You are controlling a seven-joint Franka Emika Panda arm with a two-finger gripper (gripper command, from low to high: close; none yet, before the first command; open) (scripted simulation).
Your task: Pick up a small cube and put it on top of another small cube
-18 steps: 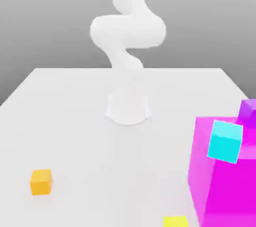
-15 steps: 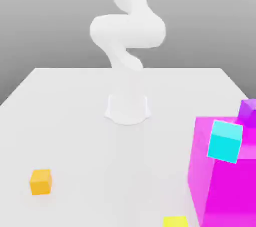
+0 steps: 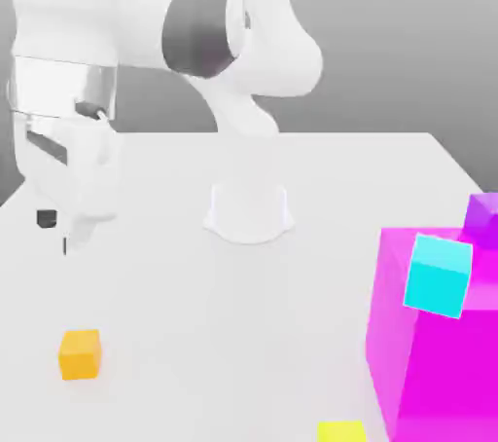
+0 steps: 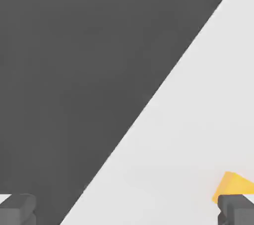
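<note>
Exterior view: the white table point(image 3: 321, 187) spreads under everything, and the Panda arm point(image 3: 243, 31) rises from its round base at the far middle, bending over toward the exterior view's left. Next in bulk is the big magenta block point(image 3: 428, 372) at the near right, with a larger cyan cube point(image 3: 438, 275) against its upper face and a small purple piece point(image 3: 482, 216) just behind it. The gripper point(image 3: 56, 233) hangs at the left side of the table, above the surface and farther back than the small orange cube point(image 3: 80, 353), which sits alone on the table at the near left, well apart from the block. A small yellow cube point(image 3: 340, 431) peeks in at the near edge, beside the magenta block. In the hand view the two dark fingertips point(image 4: 17, 209) stand far apart, so the gripper point(image 4: 127, 211) is spread wide and holds nothing, and the orange cube point(image 4: 232, 185) lies on the white table just beside one fingertip, with the table's edge running across to dark ground. By my judgement the task is barely begun: the approach is under way, while centring over the cube, descent, grasp, lift, carry and stacking all remain.
</note>
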